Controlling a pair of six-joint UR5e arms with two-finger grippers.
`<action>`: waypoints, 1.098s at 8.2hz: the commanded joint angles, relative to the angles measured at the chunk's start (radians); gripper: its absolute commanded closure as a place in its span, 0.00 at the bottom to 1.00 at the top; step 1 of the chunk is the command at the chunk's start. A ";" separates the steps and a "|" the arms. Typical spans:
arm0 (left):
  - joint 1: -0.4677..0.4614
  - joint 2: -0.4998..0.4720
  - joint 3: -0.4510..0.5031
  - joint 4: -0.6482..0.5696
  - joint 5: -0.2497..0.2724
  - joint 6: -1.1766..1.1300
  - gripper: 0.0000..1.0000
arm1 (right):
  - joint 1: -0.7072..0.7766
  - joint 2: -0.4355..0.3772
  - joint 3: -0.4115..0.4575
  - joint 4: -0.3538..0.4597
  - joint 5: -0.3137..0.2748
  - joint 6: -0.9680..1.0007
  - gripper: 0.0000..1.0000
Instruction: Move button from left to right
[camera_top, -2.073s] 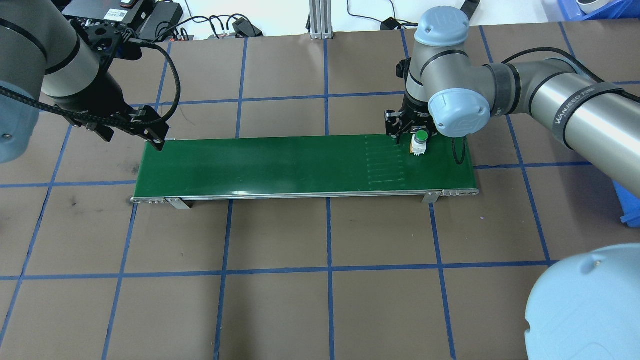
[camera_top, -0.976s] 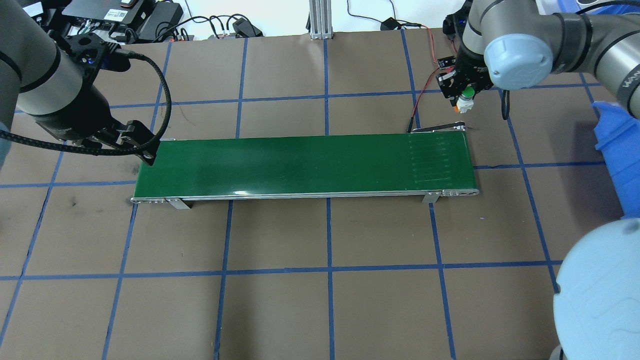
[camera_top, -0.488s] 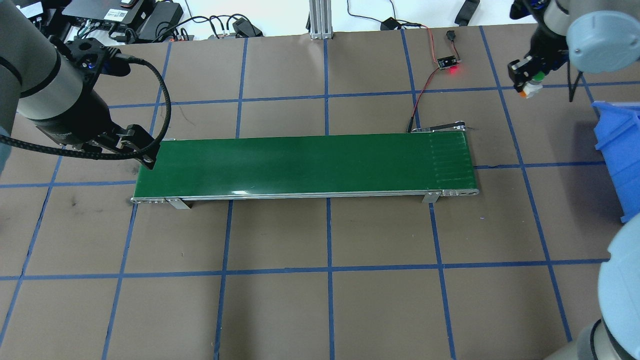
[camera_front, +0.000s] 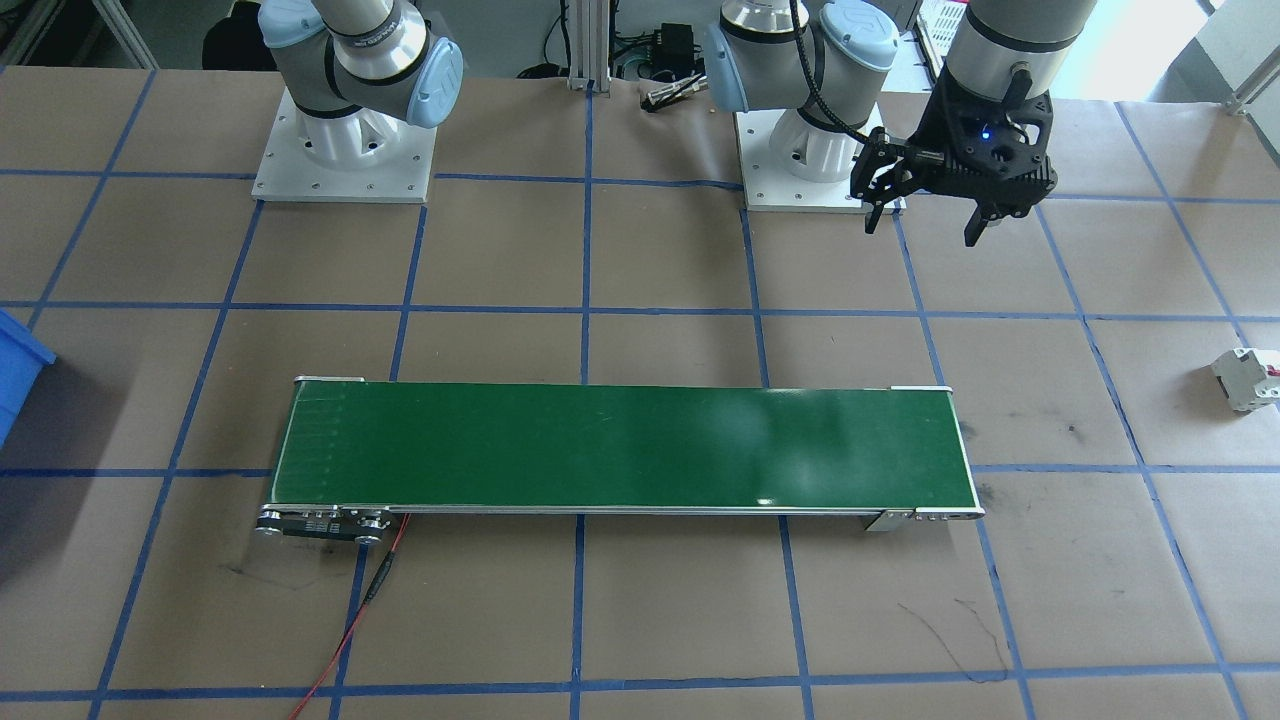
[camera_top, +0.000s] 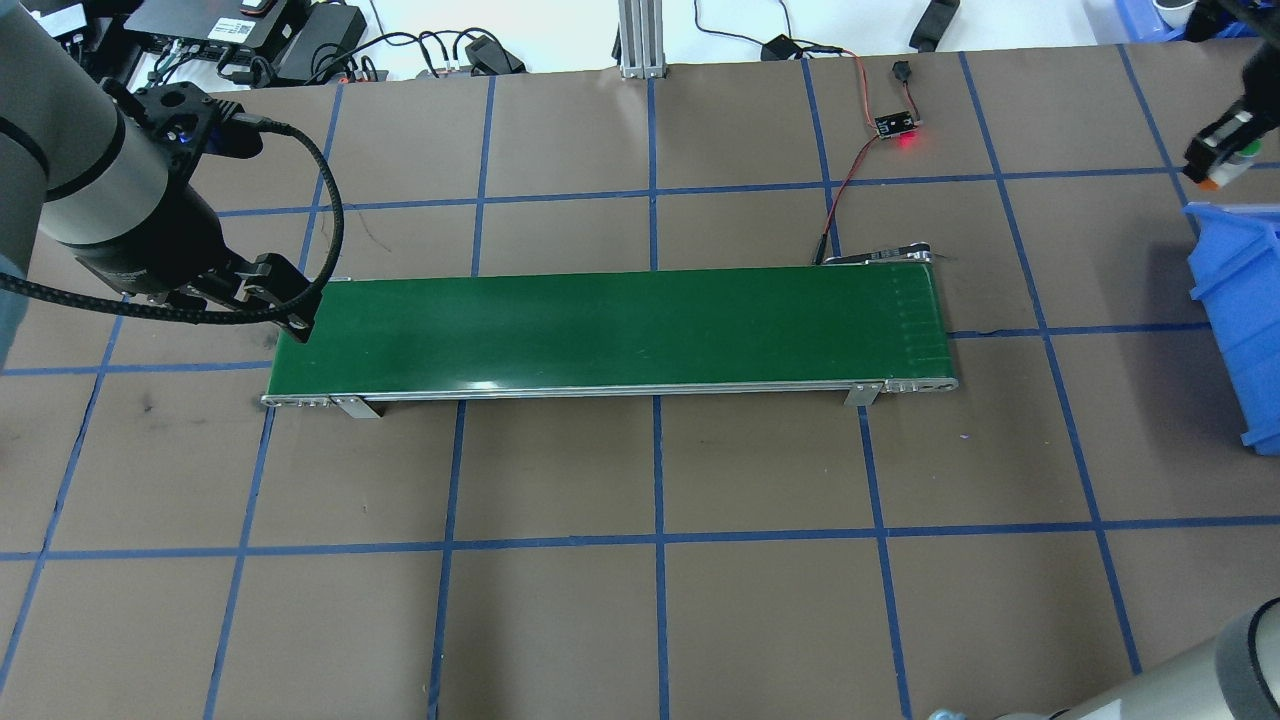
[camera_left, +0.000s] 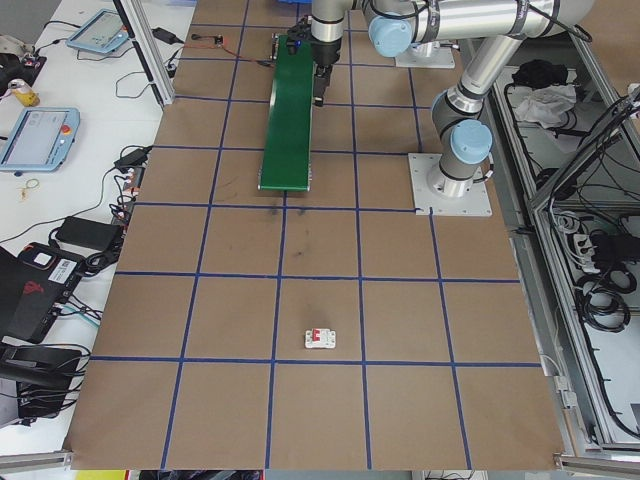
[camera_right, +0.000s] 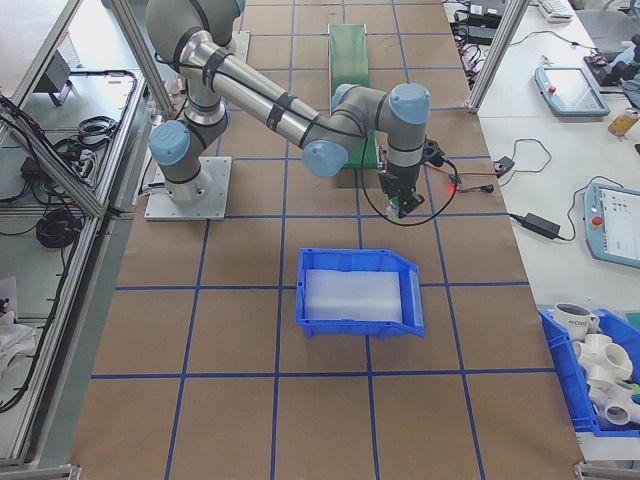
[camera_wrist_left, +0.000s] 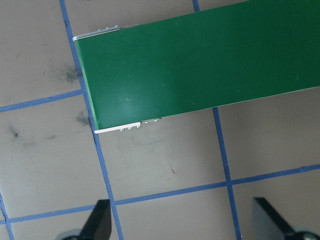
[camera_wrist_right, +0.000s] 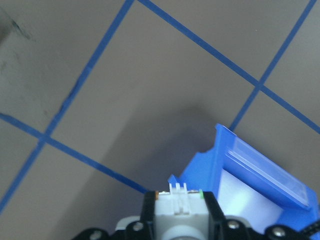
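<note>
The button (camera_top: 1228, 163), green cap on a white body, hangs above the table at the far right, with my right gripper (camera_top: 1212, 162) shut on it. In the right wrist view the button (camera_wrist_right: 180, 220) sits between the black fingers (camera_wrist_right: 148, 212), just over the near corner of the blue bin (camera_wrist_right: 250, 170). My left gripper (camera_front: 923, 222) hovers open and empty beside the left end of the green conveyor belt (camera_top: 610, 325). The left wrist view shows its spread fingers (camera_wrist_left: 98, 225) above bare table.
The blue bin (camera_top: 1240, 310) stands at the table's right edge. A white circuit breaker (camera_front: 1245, 378) lies far out on the robot's left side. A small sensor board (camera_top: 895, 125) with a red light and wires lies behind the belt's right end.
My right gripper lifted the button off the belt's right end and carried it back and to the right, up to the blue bin. The left arm shifted only slightly.
</note>
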 joint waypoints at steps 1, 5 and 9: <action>-0.002 0.001 -0.003 0.005 -0.003 -0.002 0.00 | -0.146 0.024 0.018 -0.076 0.032 -0.471 0.98; -0.002 0.011 -0.003 0.005 -0.006 -0.002 0.00 | -0.269 0.119 0.147 -0.328 0.150 -0.888 0.92; -0.002 0.010 -0.006 0.001 -0.010 -0.002 0.00 | -0.295 0.174 0.167 -0.331 0.127 -1.048 0.75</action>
